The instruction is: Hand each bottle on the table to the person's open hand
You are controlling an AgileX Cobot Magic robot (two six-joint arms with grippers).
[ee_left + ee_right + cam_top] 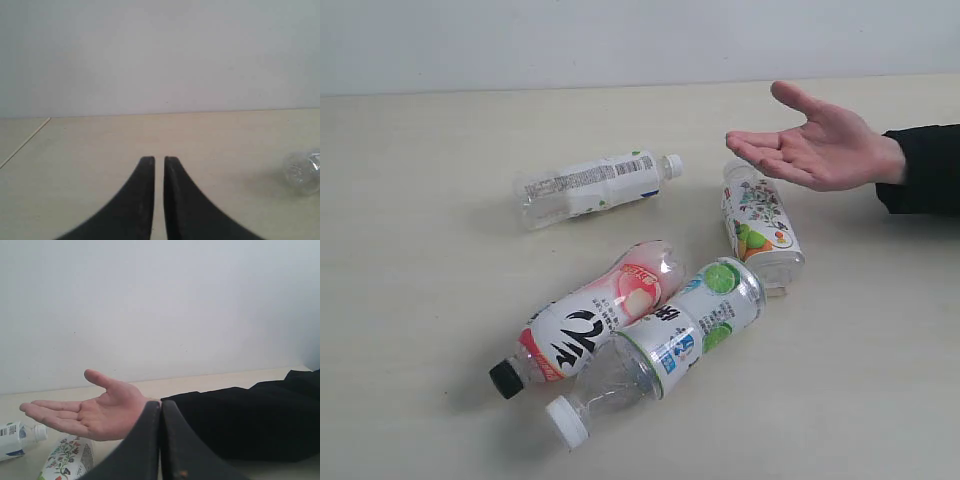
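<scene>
Both tools are pinched closed with nothing in them: left tool [159,161] over bare surface [90,150], right tool [161,404] with the open hand [95,415] just beyond it.

Exterior view, lower middle of the frame: the lime bottle [685,335] lies nearest, white cap toward the bottom edge, with green lime slices and a blue patch on the label. Touching it on the left is the peach bottle [590,325]. It has a black cap and big black brush characters I can't read.

Right of centre the fruit bottle [762,225] lies on its side, with a leafy drawing and green and orange fruit. Further back is the white bottle [590,187], print too small to read.

The hand's palm-up at upper right, over the fruit bottle's cap end, black sleeve [925,165] running off the right edge. The left quarter of the surface is wide open, and the far edge meets a pale wall [620,40].
</scene>
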